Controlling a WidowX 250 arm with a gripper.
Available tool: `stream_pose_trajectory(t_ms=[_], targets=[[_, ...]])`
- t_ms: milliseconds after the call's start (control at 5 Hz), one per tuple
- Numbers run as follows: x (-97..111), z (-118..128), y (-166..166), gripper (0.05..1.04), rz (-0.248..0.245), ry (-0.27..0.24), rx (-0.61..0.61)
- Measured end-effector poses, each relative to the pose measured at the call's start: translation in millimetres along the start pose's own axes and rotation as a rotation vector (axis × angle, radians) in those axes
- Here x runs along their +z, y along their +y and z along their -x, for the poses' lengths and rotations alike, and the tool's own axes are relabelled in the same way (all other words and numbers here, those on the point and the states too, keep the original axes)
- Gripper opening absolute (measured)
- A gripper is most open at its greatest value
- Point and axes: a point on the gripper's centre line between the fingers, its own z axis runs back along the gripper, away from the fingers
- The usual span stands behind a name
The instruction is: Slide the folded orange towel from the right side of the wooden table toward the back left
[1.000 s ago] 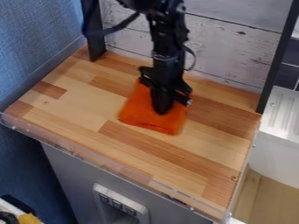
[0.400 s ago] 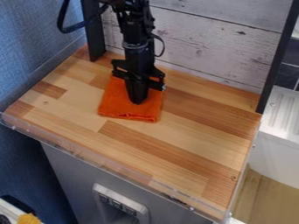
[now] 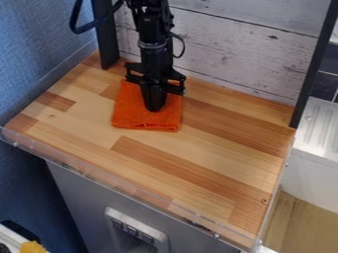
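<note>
Nearest, one grey cabinet (image 3: 86,207) stands under one clear edging strip (image 3: 119,186); behind the strip lies one wood-block countertop (image 3: 218,173); on its rear left part, as seen in the view, rests one folded orange cloth (image 3: 142,120), flat, its near edge facing the strip; one black gripper (image 3: 154,109) points down over the cloth's middle; how far it is open, and whether it grips the cloth, cannot be told; farthest, two black uprights (image 3: 105,39) flank one whitewashed plank wall (image 3: 231,54).
</note>
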Motion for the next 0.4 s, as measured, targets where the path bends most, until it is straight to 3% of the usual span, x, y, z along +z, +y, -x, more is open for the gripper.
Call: stream_pose_trajectory(t_ms=[200, 400], targets=[[3, 0, 0, 0.236, 0.004, 0.015, 0.013], [15, 7, -13, 0.491, -0.004, 0.018, 0.017]])
